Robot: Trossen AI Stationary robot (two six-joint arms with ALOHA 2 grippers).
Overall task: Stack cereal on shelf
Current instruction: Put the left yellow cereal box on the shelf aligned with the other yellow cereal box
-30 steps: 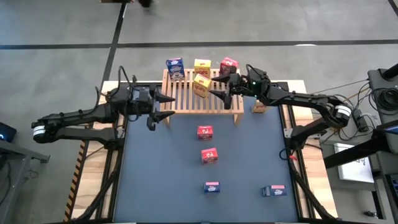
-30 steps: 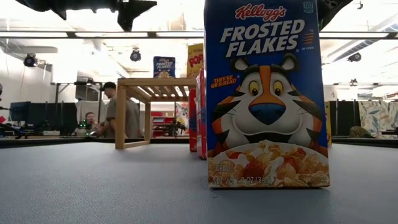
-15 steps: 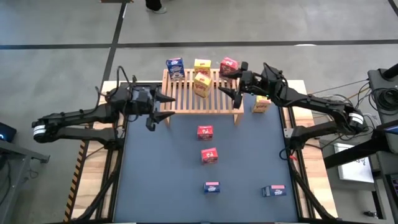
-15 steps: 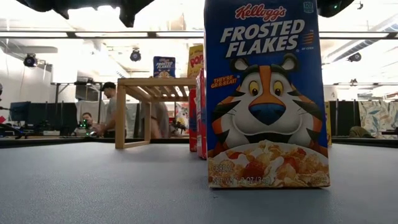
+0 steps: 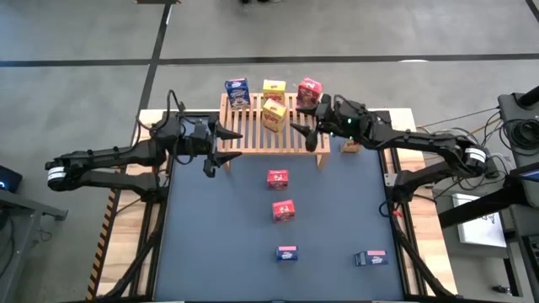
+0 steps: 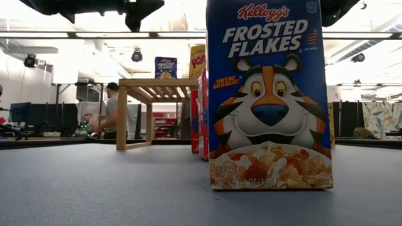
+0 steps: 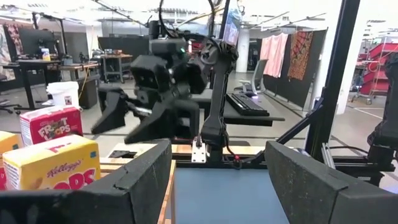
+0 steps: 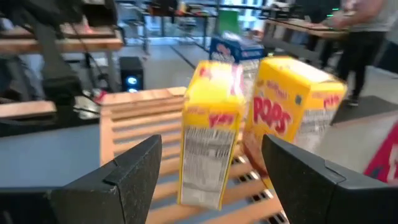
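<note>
Robotics lab, desks [image 7: 37,65], monitors, concrete floor [image 5: 76,42]

Overhead camera angled down on the desk [image 5: 337,210], low camera level across it (a box close up), wrist cameras facing the shared shelf [image 5: 274,130].

— Where does the shelf [image 5: 274,126] stand?
— At the table's far edge, a light wooden rack with a slatted top. On it: a blue box [image 5: 237,91], a yellow box [image 5: 274,87] and a red box [image 5: 309,89] along the back, and a second yellow box [image 5: 273,113] tilted just in front.
— And the rest of the cereal?
— Another yellow box [image 5: 351,146] stands just right of the rack. Two red boxes [image 5: 278,178] [image 5: 284,209] and two blue ones [image 5: 287,252] [image 5: 370,257] sit on the dark mat.
</note>
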